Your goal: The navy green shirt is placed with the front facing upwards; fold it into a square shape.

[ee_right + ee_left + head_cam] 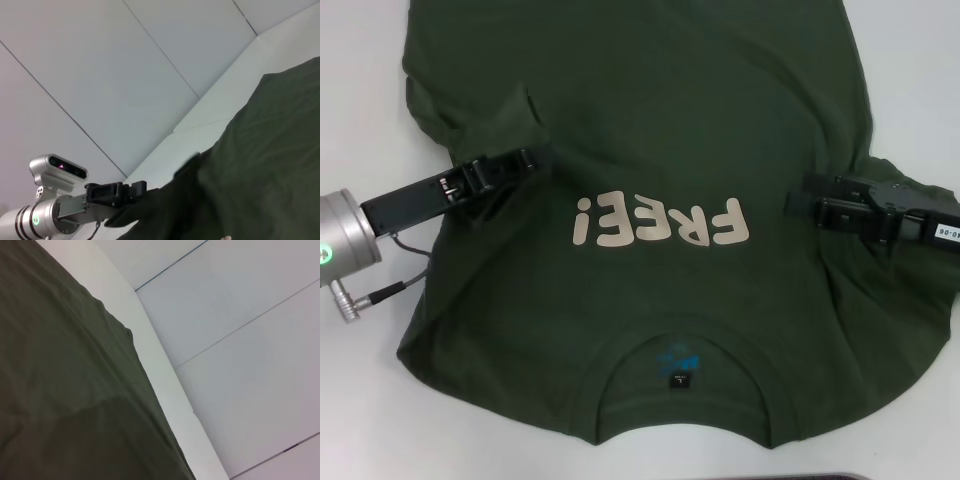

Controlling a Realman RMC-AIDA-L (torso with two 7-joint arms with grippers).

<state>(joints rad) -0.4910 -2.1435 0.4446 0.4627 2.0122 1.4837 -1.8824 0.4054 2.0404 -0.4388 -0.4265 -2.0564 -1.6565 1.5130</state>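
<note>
White and plain, the surface (360, 60) lay under the whole job, with the navy green shirt (650, 120) spread across it front up, collar toward the robot and the cream lettering (660, 222) reading upside down from the head.

From where I stood, the left claw (528, 158) sat at the shirt's left sleeve with cloth bunched against its tips, apparently pinching a fold of it. The right claw (800, 203) sat opposite at the right sleeve side, fabric puckered around it; whether it was pressed together on the cloth I could not tell.

To do this fold well, I judged both arms should lift only a little and carry their sides inward together, keeping the cloth taut enough that the edges land straight and parallel, without dragging the body of the shirt across the surface.

Only the head view showed the lettering, the black neck tag (679, 381) and both claws at once. The left wrist view showed just a draped edge of shirt (75, 390) against pale panels. The right wrist view caught the left claw (142, 187) far off across the green cloth.
</note>
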